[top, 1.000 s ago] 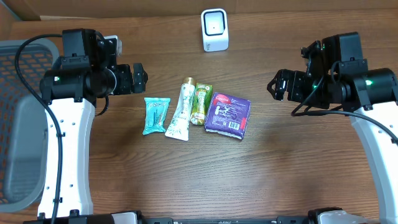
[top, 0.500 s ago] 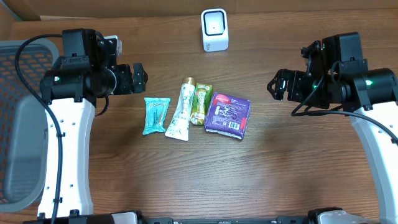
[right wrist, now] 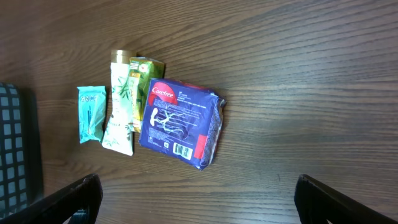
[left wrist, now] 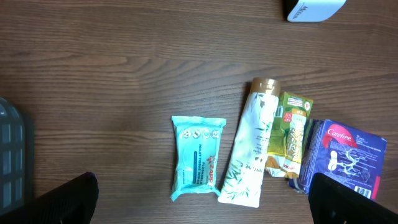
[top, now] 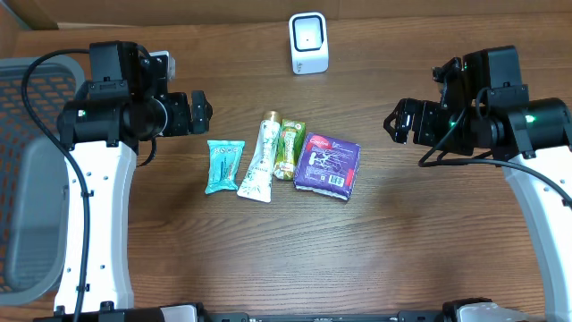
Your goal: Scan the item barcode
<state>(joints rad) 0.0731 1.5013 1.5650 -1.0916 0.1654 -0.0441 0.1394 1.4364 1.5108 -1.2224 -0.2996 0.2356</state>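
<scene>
Nothing had moved in the past second: over the brown wooden table (top: 268, 259) the left gripper (top: 202, 113) and right gripper (top: 394, 125) hung with jaws spread wide, holding nothing. Between them lay a row of items: a teal wipes packet (top: 223, 166), a white squeeze tube with a gold cap (top: 260, 157), a green sachet (top: 288, 149) and a purple Carefree pack (top: 327, 165), the last three touching. The white box-shaped barcode scanner (top: 308, 42) stood at the far edge, well apart from them.
</scene>
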